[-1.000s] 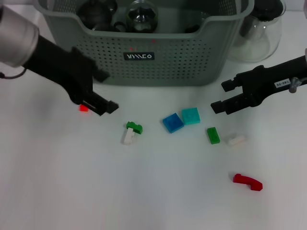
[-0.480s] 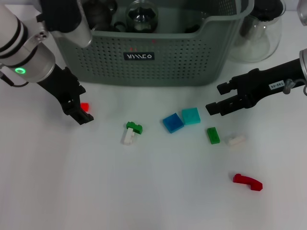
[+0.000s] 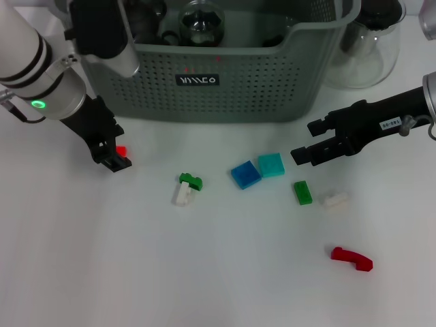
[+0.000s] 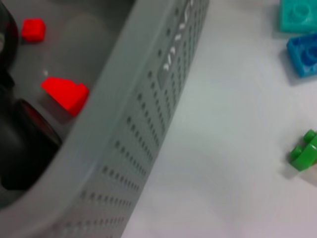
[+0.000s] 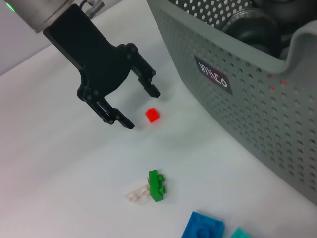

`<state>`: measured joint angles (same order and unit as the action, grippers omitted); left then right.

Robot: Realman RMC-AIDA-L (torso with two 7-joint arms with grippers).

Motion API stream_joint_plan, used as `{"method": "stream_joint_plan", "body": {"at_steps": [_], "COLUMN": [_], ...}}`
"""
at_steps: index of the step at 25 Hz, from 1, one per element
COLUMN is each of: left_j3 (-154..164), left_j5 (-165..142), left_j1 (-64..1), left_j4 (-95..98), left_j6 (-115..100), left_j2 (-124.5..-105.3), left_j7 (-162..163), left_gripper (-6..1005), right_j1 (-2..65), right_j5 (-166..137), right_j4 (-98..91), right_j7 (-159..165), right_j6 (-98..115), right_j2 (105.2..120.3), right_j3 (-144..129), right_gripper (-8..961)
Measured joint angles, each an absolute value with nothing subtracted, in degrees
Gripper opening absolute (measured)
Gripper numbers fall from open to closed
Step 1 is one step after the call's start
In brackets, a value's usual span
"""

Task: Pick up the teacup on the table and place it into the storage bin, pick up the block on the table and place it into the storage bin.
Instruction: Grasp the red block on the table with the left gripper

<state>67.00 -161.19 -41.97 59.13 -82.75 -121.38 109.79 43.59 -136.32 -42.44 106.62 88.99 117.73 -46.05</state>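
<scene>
Filling the far middle of the table, the storage bin has its back rim cut off by the top of the head view, its long axis running left to right, its labelled wall facing the robot. Dark rounded vessels sit inside, too shadowed to tell which, if any, is the teacup. The left wrist view shows two red pieces on the bin floor beside a dark object that cannot be identified.

Right of the bin stands a clear glass jug, partly cropped.

The left gripper hangs low just beside the bin's left front corner, fingers spread apart and holding nothing; the small red block lies on the table between or just beside the fingertips, half hidden in the head view, plainer in the right wrist view.

The right gripper reaches in from the right, jaws parted and empty, just beside the teal block, which touches the blue block.

Nearer the robot lie a green brick, long axis running toward the bin, a white brick, a green-and-white pair, and a curved red piece.
</scene>
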Motion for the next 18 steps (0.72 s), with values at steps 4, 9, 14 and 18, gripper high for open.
{"method": "stream_joint_plan", "body": {"at_steps": [4,9,14,18], "left_j3": [67.4,67.5,67.5,67.5], "left_j5": [-162.2,-162.3,-162.9,-163.6], "left_j1": [-42.2,-42.2,-42.3,-42.8], "left_j4": [58.1,57.8,56.9,55.3], "left_j6": [-82.1,-82.0,-79.7,-78.3], "left_j2": [-121.60,-121.63,-121.68,-121.72], "left_j7": [109.7,109.6,109.9,110.0], "left_gripper": [754,499,423,423], "right_j1": [43.6,43.5,43.5,43.5], "right_j5": [-136.3,-136.3,-136.3,-136.3], "right_j4": [-42.4,-42.3,-42.3,-42.3], "right_j7": [106.6,106.6,106.4,106.4], "right_j6": [88.9,88.5,88.2,88.1], "right_j2": [117.82,117.88,117.91,117.96], "right_j3": [-46.1,-46.0,-46.1,-46.1], "right_gripper": [908,908,908,908]}}
